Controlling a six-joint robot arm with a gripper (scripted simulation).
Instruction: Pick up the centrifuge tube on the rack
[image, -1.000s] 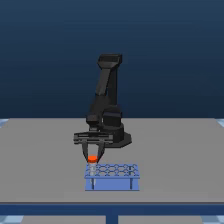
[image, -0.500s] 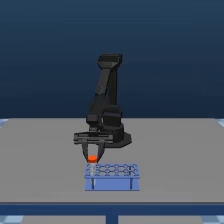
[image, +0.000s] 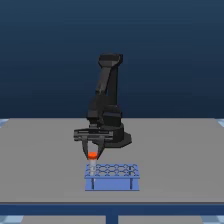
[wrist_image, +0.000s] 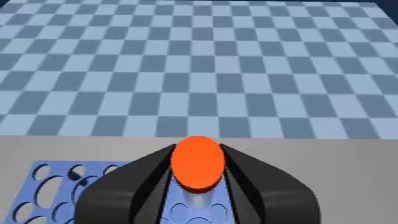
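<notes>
The centrifuge tube (image: 92, 156) shows its orange-red cap between the black fingers of my gripper (image: 92, 153), which is shut on it. Its lower part is still in the light-blue rack (image: 112, 177), at the rack's corner at the exterior view's left. In the wrist view the orange cap (wrist_image: 197, 163) fills the gap between the two dark fingers (wrist_image: 133, 180), with the whitish tube body (wrist_image: 202, 201) running down toward the rack's holes (wrist_image: 53, 192).
The rack stands near the front edge of a grey table (image: 40, 160). The black arm base (image: 116, 135) sits behind the rack. A checkered floor (wrist_image: 195, 65) lies beyond the table.
The gripper and the orange-capped tube have risen very slightly; otherwise the arm and rack hold the same places.
</notes>
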